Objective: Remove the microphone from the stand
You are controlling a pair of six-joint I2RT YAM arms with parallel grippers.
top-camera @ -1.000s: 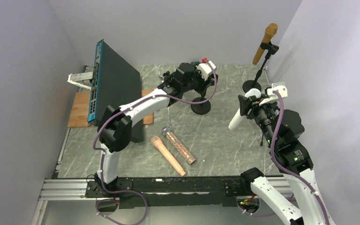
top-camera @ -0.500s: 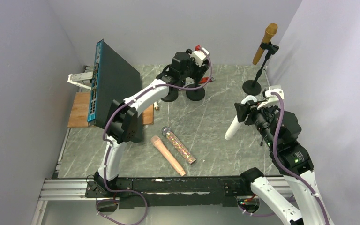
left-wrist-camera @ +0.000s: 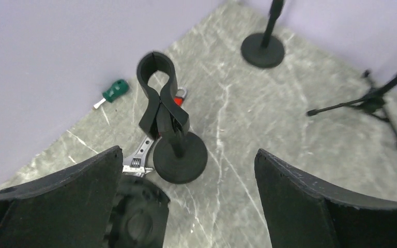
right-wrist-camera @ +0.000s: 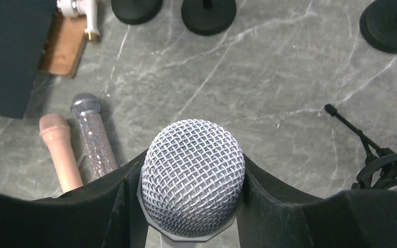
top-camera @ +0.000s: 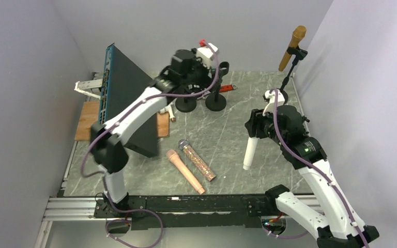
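Above the right part of the counter (top-camera: 227, 139), the white microphone (right-wrist-camera: 191, 175) stands almost upright in the air. Its mesh head is up and its handle points down toward the stone. I cannot tell if the lower end touches. The right claw (top-camera: 255, 127) is clenched on it just under the head, probably so that the long body hangs free and can be put down easily.

The short stand (left-wrist-camera: 180, 157) is well apart from it, at the far side, and its black clip (left-wrist-camera: 157, 88) is empty, so the removal itself looks done. The left claw (left-wrist-camera: 186, 206) hovers over this stand with its jaws wide apart, grasping nothing.

A pink microphone (top-camera: 186, 171) and a glitter microphone (top-camera: 197, 161) lie side by side on the counter; the white one can be laid near them, I think.
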